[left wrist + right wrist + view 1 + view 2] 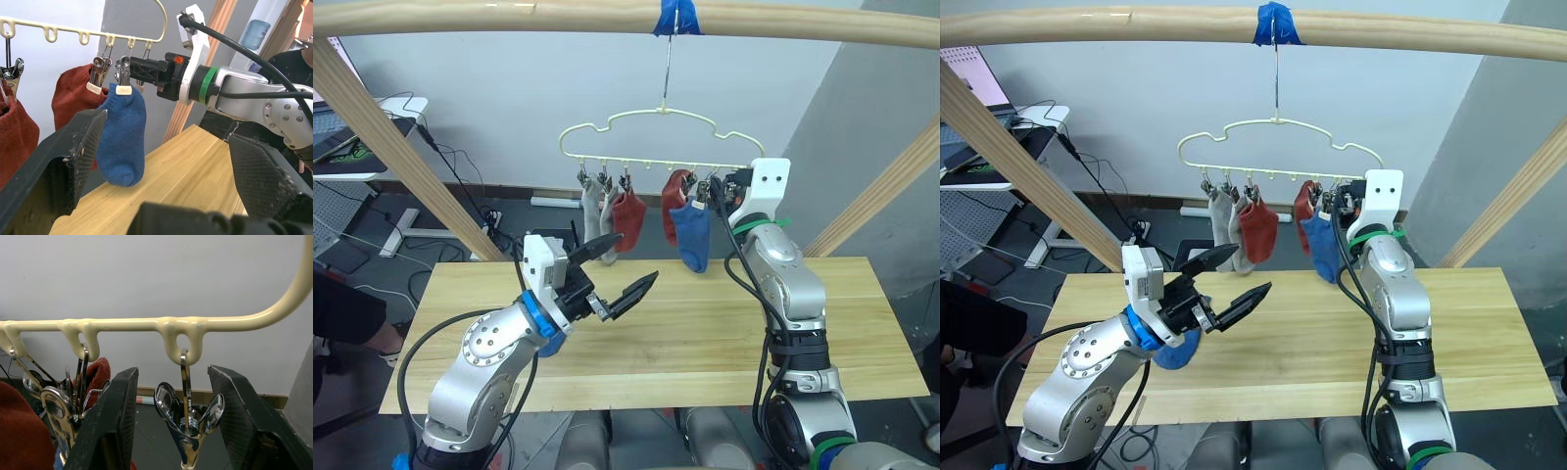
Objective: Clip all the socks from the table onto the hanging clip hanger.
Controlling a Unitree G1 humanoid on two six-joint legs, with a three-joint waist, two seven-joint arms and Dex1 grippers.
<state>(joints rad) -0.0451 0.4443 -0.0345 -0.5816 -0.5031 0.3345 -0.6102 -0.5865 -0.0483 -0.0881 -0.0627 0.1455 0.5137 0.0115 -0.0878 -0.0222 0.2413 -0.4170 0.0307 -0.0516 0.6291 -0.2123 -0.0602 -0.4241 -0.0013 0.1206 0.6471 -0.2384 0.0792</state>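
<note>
Already five socks hang from the hanger (651,137): two grey (595,204), two red (628,218) and a blue sock (691,234) (clipped near the right end). Another blue sock (1176,350) lies on the bench (705,333), under the left arm. The right gripper (178,431) has its jaws released either side of the end clip (188,418). The left gripper (625,272) hovers over the bench, jaws spread wide.

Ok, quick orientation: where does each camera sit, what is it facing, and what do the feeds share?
Left eye, right eye: head, looking down at the table, clip hanger, both arms.
Left wrist: between the open left gripper fingers, facing the blue sock and right gripper.
Right wrist: open right gripper around an empty clip.
Shared: the hanger.
</note>
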